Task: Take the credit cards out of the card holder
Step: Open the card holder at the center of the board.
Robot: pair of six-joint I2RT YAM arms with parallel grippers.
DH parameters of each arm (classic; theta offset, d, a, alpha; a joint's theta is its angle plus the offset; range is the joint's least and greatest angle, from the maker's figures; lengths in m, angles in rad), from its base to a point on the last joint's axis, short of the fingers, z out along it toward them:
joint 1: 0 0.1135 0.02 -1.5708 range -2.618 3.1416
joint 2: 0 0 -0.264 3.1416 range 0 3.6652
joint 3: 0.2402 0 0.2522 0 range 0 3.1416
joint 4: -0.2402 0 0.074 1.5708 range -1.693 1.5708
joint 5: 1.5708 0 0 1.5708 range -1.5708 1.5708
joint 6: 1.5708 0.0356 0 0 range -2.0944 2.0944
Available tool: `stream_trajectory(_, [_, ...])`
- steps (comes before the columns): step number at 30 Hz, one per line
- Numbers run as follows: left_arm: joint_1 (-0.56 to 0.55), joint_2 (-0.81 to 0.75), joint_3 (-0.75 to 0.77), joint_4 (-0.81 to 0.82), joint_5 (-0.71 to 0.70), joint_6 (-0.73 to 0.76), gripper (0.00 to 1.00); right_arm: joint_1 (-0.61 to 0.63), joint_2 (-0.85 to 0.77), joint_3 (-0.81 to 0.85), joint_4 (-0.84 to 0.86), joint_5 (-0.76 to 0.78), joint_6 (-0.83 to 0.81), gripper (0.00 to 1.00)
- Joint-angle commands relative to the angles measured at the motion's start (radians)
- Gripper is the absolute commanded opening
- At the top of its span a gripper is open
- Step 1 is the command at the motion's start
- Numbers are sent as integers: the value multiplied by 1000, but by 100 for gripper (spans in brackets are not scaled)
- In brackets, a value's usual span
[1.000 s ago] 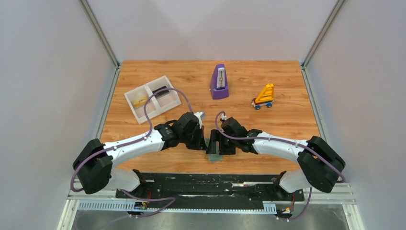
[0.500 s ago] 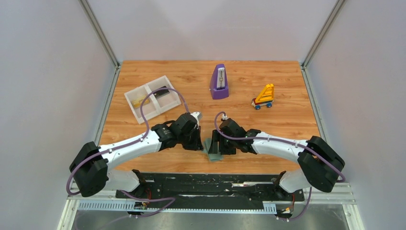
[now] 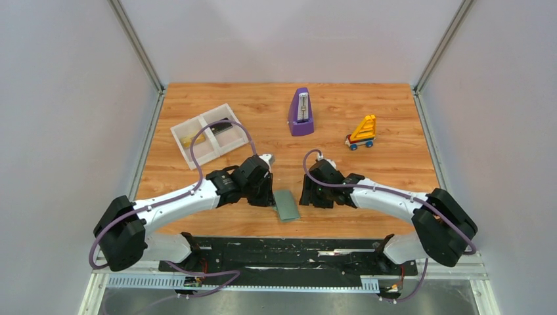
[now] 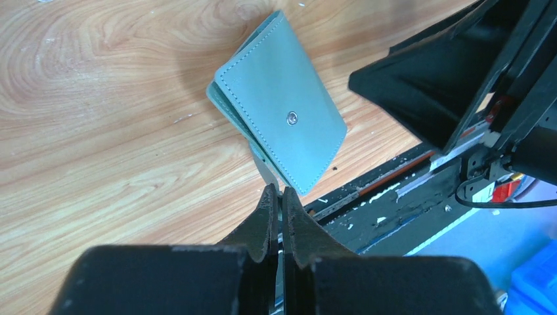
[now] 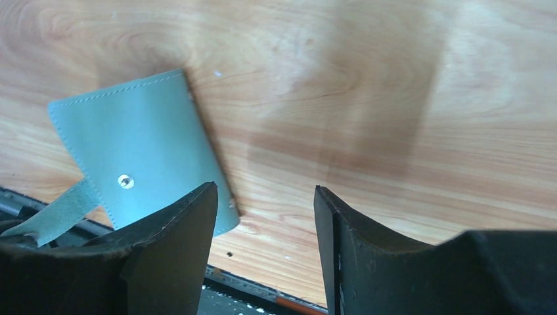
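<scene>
Matt stitched card holder, wood-grain table

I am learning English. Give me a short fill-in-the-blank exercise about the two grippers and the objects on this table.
1. The left gripper is shut on the thin ____ of the card holder.
2. The right gripper is ____ and holds nothing.
3. The yellow card lies in the white ____.
4. The metronome at the back is ____ in colour.
Missing words: strap; open; tray; purple.
</scene>
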Motion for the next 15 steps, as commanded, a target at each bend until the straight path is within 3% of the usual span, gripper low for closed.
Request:
stream_trajectory(1, [1,-17,-5,-12,-30,25,0,-28,-48,-13,-33,44,-23,57])
stream_trajectory(4, [1,-7,2,-16,-29,24,0,-40,-46,-15,-32,26,-21,57])
stream_trajectory(9, [1,-34,-7,46,23,1,0,-27,-66,42,21,-150,-45,66])
stream_trajectory(15, [2,-51,11,88,38,-17,0,7,-73,80,25,-208,-56,74])
